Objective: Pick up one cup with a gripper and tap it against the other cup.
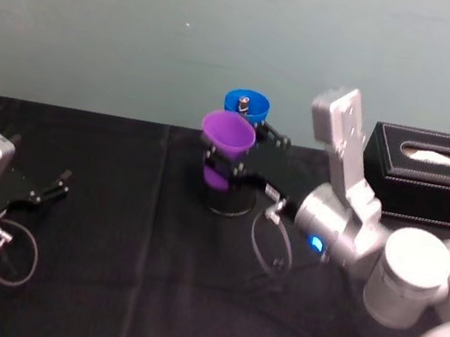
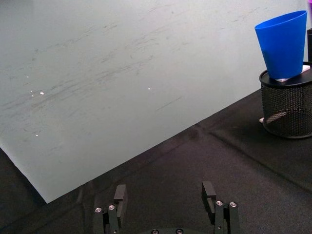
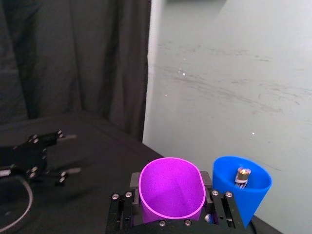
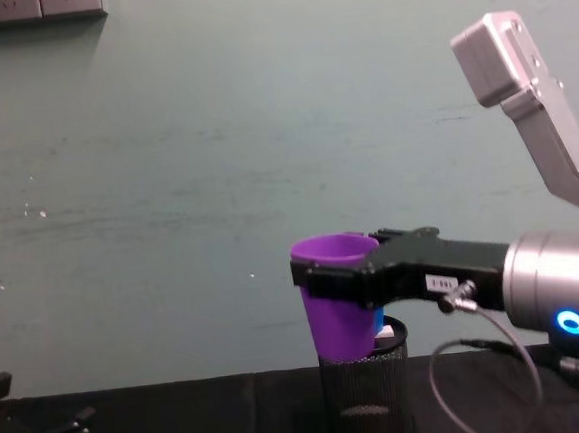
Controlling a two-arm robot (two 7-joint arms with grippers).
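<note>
Right gripper (image 3: 170, 222): fingers clenched on the purple cup (image 1: 227, 137), one on each side of the cup wall below the rim. The rim reads oval in the right wrist view, so the wall looks squeezed. The cup is lifted, upright, mouth up, hanging above the black mesh holder (image 4: 365, 396).

Blue cup (image 1: 247, 103): just behind and beside the purple cup in the head view, standing in or on the mesh holder, with a small metal-topped object inside it (image 3: 242, 174). Whether the two cups are touching, I cannot tell.

Left gripper (image 2: 165, 197): fingers spread apart, holding nothing, parked low over the tabletop (image 1: 101, 225) at the robot's left, well apart from both cups.

Risks, as I judge them:
- The blue cup stands raised on the holder; too firm a tap could tip it or knock it off.
- The squeezed plastic wall could slip or pop out of the fingers on impact.
- The gripper body sits close to the blue cup's rim and may strike it before the purple cup does.
- The loose cable (image 1: 271, 245) under the right wrist could snag.

Hard to make out:
- In the chest view the blue cup is almost wholly hidden behind the purple cup and gripper.
- How the blue cup's base is seated.
- What the object inside it is.
</note>
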